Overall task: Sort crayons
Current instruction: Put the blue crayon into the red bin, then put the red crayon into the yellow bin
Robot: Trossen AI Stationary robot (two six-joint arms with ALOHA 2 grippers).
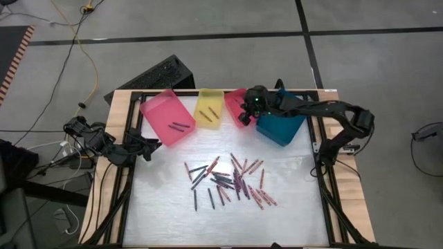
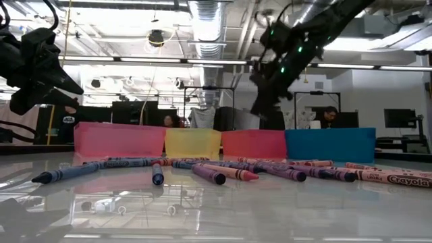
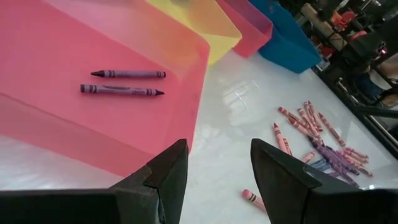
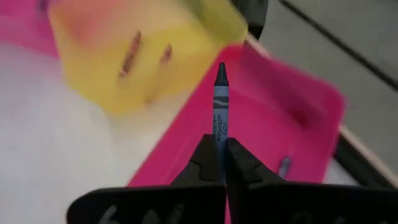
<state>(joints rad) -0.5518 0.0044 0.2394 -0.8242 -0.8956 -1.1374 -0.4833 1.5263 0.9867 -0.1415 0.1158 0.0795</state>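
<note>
My right hand (image 4: 219, 163) pinched a blue crayon (image 4: 220, 112) lengthwise, tip pointing straight ahead over the red tray (image 4: 273, 118). Left hand (image 3: 214, 177) gaped empty near the pink tray (image 3: 74, 43).

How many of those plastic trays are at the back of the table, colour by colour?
Pink tray: 1
Yellow tray: 1
Red tray: 1
Blue tray: 1
Total: 4 trays
</note>
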